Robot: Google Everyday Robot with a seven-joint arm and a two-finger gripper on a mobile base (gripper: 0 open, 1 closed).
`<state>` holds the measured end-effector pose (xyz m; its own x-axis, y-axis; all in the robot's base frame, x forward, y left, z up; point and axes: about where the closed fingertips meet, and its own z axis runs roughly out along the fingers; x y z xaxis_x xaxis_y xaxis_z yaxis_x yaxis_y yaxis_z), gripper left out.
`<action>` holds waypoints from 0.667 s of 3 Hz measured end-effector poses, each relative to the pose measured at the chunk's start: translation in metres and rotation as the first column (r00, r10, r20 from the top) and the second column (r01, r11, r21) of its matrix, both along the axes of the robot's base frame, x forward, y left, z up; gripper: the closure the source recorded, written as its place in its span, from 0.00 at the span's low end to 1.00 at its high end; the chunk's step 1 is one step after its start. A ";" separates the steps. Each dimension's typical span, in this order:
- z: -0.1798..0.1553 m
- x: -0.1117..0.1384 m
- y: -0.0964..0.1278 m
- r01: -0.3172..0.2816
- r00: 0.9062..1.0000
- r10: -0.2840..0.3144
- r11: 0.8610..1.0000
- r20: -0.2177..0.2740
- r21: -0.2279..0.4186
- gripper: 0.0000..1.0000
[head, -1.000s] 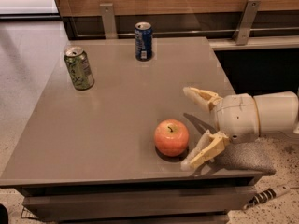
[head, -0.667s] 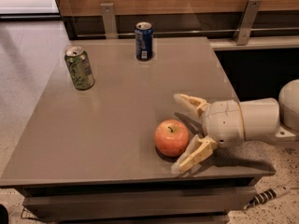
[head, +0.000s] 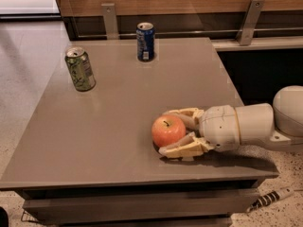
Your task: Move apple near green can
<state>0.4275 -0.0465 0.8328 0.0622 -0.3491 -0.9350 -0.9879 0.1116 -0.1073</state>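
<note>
The orange-red apple [head: 168, 130] rests on the grey table [head: 118, 126], near its front right. My gripper [head: 164, 132] reaches in from the right, its cream fingers [head: 185, 113] closed against the apple's far and near sides. The green can [head: 80, 69] stands upright near the table's back left, well away from the apple.
A dark blue can [head: 145, 41] stands at the table's back edge, right of the green can. A wooden wall panel with metal brackets [head: 110, 18] runs behind the table. A cable end [head: 270, 198] lies on the floor at lower right.
My gripper has moved left toward the apple and its fingers have closed in from a wide spread to grip the apple's sides. The cans have not moved.
</note>
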 end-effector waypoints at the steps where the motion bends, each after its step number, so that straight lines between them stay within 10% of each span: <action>1: 0.001 -0.001 0.002 -0.004 1.000 0.004 1.000 0.001 -0.001 0.72; 2: 0.001 -0.001 0.004 -0.008 1.000 0.008 1.000 0.002 -0.002 0.94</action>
<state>0.4263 -0.0428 0.8341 0.0669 -0.3503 -0.9342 -0.9885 0.1037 -0.1097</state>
